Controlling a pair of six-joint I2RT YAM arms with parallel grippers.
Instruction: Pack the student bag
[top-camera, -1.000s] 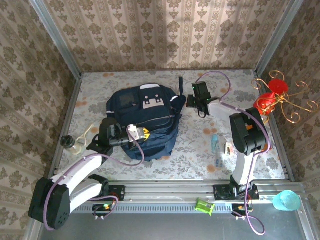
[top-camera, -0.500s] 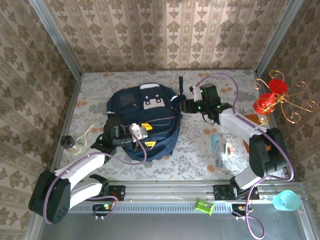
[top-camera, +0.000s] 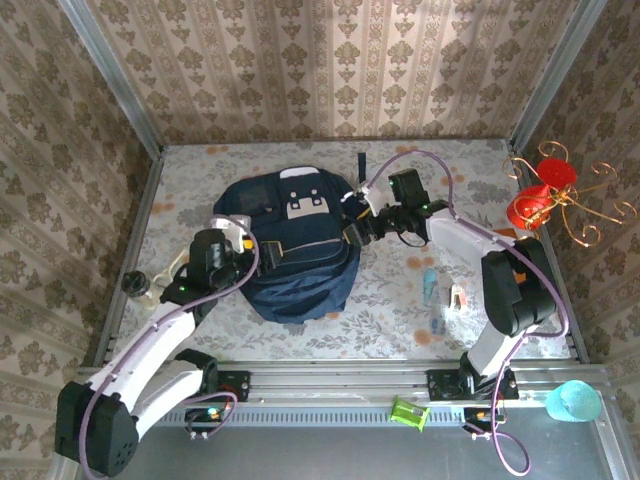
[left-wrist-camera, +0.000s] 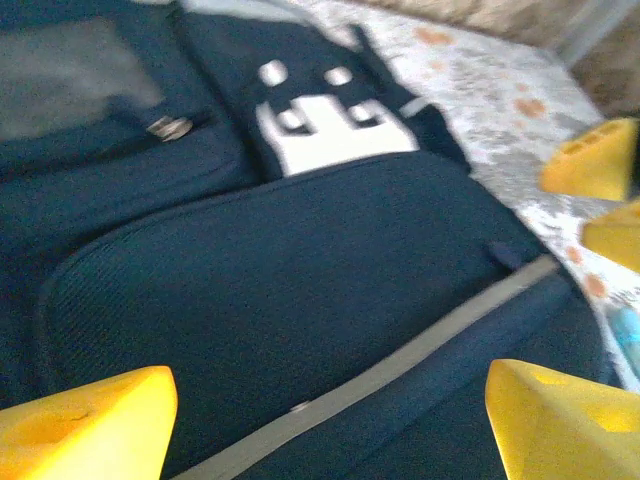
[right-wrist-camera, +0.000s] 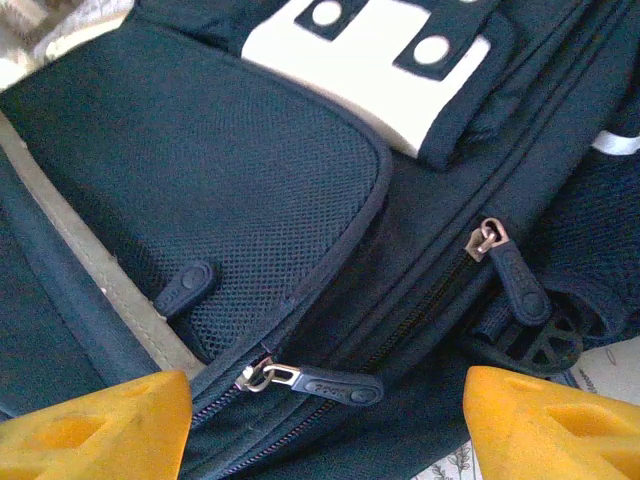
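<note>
The left arm (top-camera: 150, 340) and right arm (top-camera: 460, 235) wear white shells between black joint housings. A purple cable (top-camera: 432, 155) loops along each. The gripper fingers (left-wrist-camera: 90, 420) are bright yellow wedges.

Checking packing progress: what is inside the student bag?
Of the student bag only the navy outside, white patch and zip pulls show; the zips in view look shut, so any contents are covered.

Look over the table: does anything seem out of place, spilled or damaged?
Nothing looks spilled or damaged. The student bag lies flat, the zips in view closed, while small items lie loose on the table to its right, not yet packed.
</note>
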